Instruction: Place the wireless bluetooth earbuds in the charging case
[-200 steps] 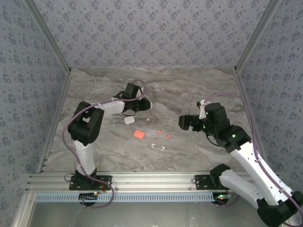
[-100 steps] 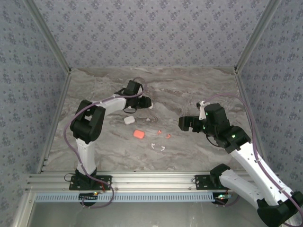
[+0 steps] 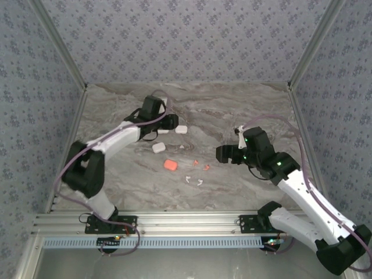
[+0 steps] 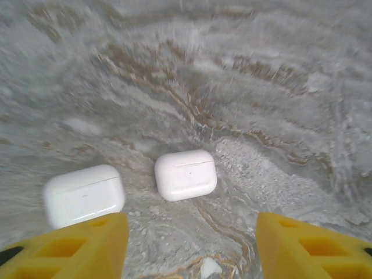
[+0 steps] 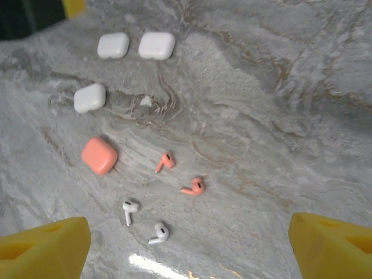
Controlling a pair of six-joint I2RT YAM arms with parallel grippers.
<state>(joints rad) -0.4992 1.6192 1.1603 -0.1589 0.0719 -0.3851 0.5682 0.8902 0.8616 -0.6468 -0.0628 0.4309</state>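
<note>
Nothing is seated yet: two pink earbuds [image 5: 193, 187] and two white earbuds [image 5: 158, 233] are seen loose on the table [image 5: 279, 116], beside the pink case [image 5: 99, 155]. The cases appear shut. The left gripper [image 4: 189, 229] and right gripper [image 5: 186, 224] are spread wide and empty.

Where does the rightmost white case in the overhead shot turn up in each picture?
Top external: white case near the centre, slightly up and left.
Left wrist: middle of the frame.
Right wrist: near the top, left of middle.
Shared landmark: a second white case just to its left in all three.
</note>
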